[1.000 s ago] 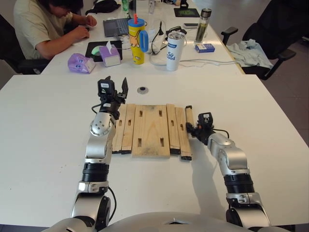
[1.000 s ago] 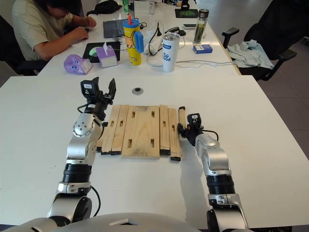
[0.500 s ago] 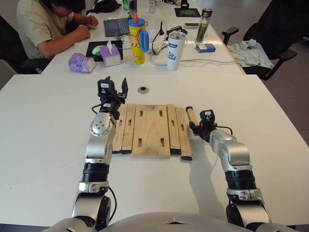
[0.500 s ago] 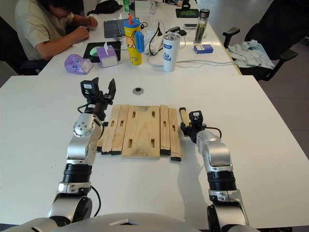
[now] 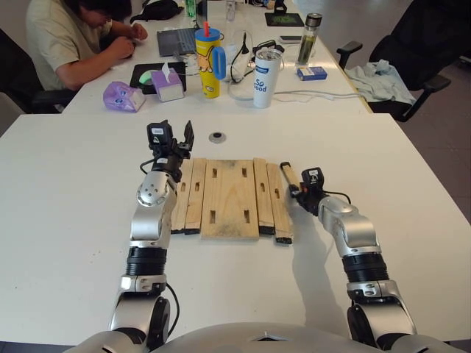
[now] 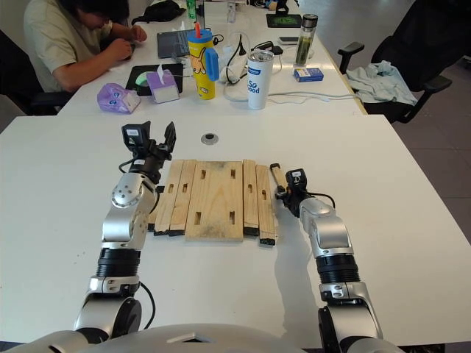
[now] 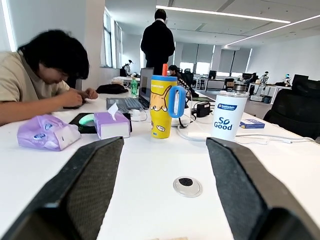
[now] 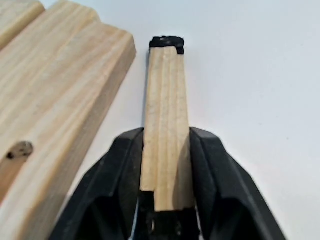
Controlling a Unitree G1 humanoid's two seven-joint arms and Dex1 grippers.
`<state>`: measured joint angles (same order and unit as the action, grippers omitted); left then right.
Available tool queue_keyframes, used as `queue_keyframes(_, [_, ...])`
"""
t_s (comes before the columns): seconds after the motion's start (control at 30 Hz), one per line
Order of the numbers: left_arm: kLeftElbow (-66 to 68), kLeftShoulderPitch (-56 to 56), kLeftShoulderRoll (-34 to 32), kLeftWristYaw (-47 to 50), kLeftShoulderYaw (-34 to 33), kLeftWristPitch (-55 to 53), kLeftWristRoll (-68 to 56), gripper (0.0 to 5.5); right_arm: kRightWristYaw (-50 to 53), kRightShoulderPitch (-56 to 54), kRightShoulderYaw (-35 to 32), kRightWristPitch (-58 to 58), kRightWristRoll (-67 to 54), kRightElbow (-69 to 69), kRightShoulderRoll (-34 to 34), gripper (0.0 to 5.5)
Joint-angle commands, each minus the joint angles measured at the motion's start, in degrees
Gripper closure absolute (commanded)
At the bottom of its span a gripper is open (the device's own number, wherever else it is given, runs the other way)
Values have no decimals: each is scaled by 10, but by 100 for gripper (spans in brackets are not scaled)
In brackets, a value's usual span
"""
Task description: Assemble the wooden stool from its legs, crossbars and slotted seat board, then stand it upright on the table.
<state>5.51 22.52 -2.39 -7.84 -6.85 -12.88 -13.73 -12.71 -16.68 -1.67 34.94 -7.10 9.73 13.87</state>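
– One black-tipped wooden bar [image 8: 164, 90], 3 o'clock of slotted seat board [image 5: 230, 198]; right gripper [image 8: 166, 137] clamped on its near end.
– Left gripper [image 5: 174, 134], 10 o'clock: spread wide, empty. Advice: lift bar level.

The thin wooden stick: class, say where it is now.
In the left eye view the stick is on the robot's right, clamped in the right end effector, just beside the rightmost board.

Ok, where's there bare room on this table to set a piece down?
Bare tabletop lies left of the left gripper and right of the right gripper, which clamps a wooden bar, out to both edges. A narrower strip lies beyond the seat board, around the grommet. Crowded: the middle, slats flanking the board between both arms.
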Motion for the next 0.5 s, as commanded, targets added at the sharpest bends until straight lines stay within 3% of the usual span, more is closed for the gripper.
queue_keyframes(0.03, [12, 28, 19, -75, -43, -132, -156, 242, -16, 13, 22, -164, 24, -39, -4, 420])
queue_keyframes(0.2, [-4, 49, 27, -94, -80, -243, -285, 242, -55, 36, 62, -269, 25, -101, -19, 420])
queue_keyframes(0.5, [-13, 62, 29, -90, -72, -281, -321, 242, -111, 55, 92, -318, 1, -134, -31, 420])
